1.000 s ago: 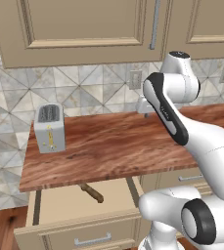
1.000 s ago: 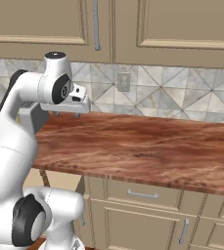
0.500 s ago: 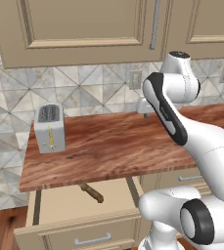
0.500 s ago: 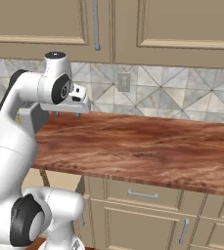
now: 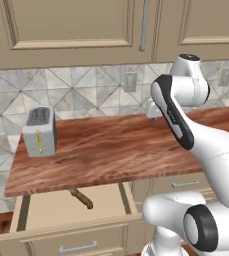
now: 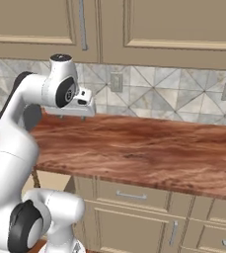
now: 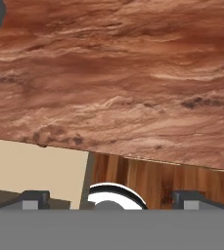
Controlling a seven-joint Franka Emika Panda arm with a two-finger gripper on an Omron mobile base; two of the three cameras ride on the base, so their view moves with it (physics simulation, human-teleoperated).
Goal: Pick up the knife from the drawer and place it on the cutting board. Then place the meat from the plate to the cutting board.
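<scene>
Dark finger tips of the claw (image 7: pixel 111 200) stood wide apart, released and holding nothing, above the reddish-brown table (image 7: pixel 133 78). Below its front edge the drawer (image 5: pixel 61 212) was pulled open. Only the knife's (image 5: pixel 82 198) brown handle showed; its blade was hidden under the table.

Grey toaster (image 5: pixel 39 131) on counter (image 5: pixel 116 145)

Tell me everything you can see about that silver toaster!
The boxy silver-grey metal toaster stands upright at the left end of the reddish-brown wooden counter, close to the tiled wall. Two dark slots run along its top, and its front face carries a small yellow strip, maybe a lever. Nothing touches it but the counter.
</scene>
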